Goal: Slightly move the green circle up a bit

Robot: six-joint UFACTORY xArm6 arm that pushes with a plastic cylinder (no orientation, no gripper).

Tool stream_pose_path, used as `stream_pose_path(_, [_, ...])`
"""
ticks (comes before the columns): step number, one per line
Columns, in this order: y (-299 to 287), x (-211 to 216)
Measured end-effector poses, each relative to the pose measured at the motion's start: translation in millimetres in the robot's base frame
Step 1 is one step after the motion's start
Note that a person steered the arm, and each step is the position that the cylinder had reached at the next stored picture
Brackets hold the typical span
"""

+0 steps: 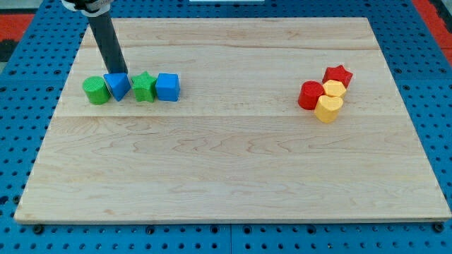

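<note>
1. Pale wooden plank table (pixel 233 162), grain running left to right, resting on a blue perforated base (pixel 21 141).
2. Row of four small ridged plastic blocks toward the view's upper left, set edge to edge: green circle block (pixel 95 91), blue triangular block (pixel 116 86), green star block (pixel 144 87), blue cube block (pixel 168 87).
3. Task's thing: green circle, at the row's 9 o'clock end, touching or nearly touching the blue triangular block at its 3 o'clock side; open table at its 12 o'clock, so room for a small upward nudge.
4. Straight dark rod (pixel 106 39) slanting down from the view's top left; my tip (pixel 120 73) at the 12 o'clock edge of the blue triangular block, roughly 1 o'clock of the green circle. Contact with the triangular block: cannot tell.
5. Tool state: plain rod, nothing to open or close, nothing grasped; pushing only.
6. Judged placement: tip on the wrong side for an upward push; likely needs to pass round to the circle's 6 o'clock. Risk: dragging the neighbouring triangular block along.
7. Separate cluster at 3 o'clock of the table, well apart: red star block (pixel 338 75), red rounded block (pixel 309 95), yellow hexagon block, yellow heart block (pixel 334 89) (pixel 328 108), all packed touching.
8. Block faces matte with fine ribbing; edges softly rounded.
</note>
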State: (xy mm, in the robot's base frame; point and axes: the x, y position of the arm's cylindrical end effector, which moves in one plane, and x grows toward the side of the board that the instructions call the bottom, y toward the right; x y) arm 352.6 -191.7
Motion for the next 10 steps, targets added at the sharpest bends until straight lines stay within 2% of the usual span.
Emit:
stream_pose_path(2, [29, -12])
stream_pose_path(3, [117, -26])
stream_pose_path(4, [211, 6])
stream_pose_path(5, [173, 100])
stream_pose_path(6, [77, 144])
stream_pose_path(7, [8, 108])
stream_pose_path(10, [-23, 75])
